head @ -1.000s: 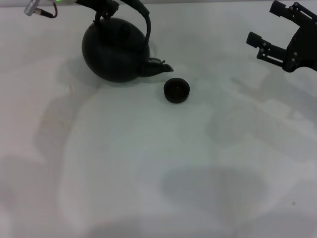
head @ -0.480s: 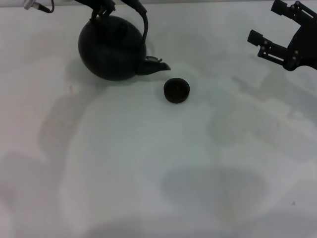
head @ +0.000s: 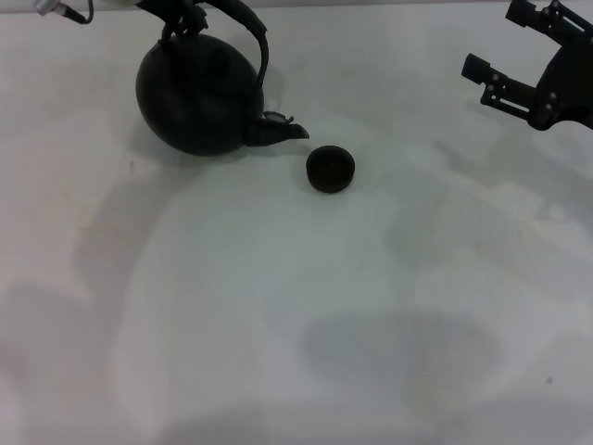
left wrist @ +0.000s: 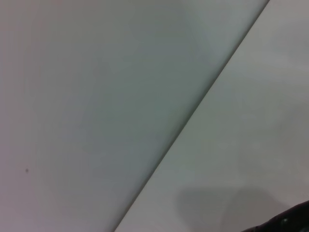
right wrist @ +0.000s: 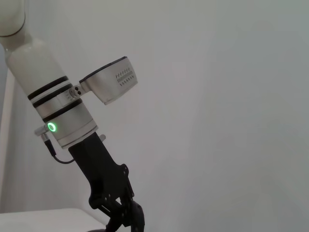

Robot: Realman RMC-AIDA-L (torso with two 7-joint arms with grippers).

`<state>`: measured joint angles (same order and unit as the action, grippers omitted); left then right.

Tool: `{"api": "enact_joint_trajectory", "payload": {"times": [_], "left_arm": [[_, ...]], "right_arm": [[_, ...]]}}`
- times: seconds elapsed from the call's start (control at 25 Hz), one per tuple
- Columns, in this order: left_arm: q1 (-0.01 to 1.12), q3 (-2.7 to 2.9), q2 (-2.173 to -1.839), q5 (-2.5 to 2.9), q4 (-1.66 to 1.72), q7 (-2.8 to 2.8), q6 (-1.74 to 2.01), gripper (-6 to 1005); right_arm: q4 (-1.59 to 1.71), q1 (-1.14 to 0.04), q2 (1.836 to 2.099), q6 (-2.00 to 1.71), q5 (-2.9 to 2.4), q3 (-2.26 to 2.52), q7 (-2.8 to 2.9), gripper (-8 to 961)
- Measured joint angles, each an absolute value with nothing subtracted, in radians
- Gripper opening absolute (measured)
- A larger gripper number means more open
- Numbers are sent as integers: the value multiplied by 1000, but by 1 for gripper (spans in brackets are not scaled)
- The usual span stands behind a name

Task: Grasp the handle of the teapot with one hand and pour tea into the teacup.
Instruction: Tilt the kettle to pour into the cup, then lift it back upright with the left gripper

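Table: pale grey-white surface (head: 278,306) with faint darker patches and shadows across its near and middle parts.
Teacup: the small, low black teacup (head: 330,170) stands upright on the table at mid depth, slightly right of centre, with nothing touching it.
Tea: no liquid can be made out in the teacup or at the spout.
Teapot: the large round black teapot (head: 195,97) is at the far left, left of and a little farther than the teacup. Whether its base rests on the table or hangs just above it cannot be told.
Spout: the short spout (head: 278,130) points right and slightly down toward the teacup, its tip near the cup's far left rim but apart from it.
Handle: the dark arched handle (head: 256,42) rises over the teapot's top and runs up to the far edge of the head view.
Left gripper: the left gripper (right wrist: 118,215) is over the teapot at the far left, clenched around the top of the handle. The right wrist view shows its dark body under the white arm with a green light, fingers closed at the bottom edge.
Right gripper: the right gripper (head: 505,60) hovers at the far right, well apart from teacup and teapot, fingers spread and holding nothing.
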<state>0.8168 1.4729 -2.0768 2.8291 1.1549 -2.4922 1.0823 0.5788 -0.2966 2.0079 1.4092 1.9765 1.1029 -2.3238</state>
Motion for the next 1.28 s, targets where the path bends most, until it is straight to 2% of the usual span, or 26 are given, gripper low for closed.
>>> {"api": "enact_joint_trajectory", "payload": {"times": [1.28], "left_arm": [[894, 1530, -2062, 2835, 1167, -2447, 1205, 136]], "right_arm": [[555, -299, 2008, 1405, 1976, 1101, -2334, 853]]}}
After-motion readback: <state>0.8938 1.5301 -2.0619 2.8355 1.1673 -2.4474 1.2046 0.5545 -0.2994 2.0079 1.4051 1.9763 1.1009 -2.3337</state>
